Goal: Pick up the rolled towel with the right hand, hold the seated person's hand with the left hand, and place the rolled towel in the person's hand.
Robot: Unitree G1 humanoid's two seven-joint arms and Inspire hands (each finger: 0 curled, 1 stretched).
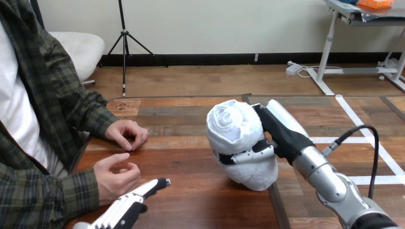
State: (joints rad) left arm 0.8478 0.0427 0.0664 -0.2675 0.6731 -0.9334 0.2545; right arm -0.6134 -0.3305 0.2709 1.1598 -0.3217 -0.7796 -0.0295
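The rolled white towel (241,140) is held upright above the table's middle, with my right hand (274,136) shut on it from the right; fingers and thumb wrap round its lower half. My left hand (129,205) is raised over the table's near left with straight fingers, close to the person's nearer hand (114,176). That hand rests on the table, loosely curled with its palm turned up. My fingers do not grip it. The person's farther hand (126,133) lies on the table behind it, curled and empty.
The wooden table (191,200) has a seam running down its right part. The person sits at the left side, with a forearm along the table's left edge.
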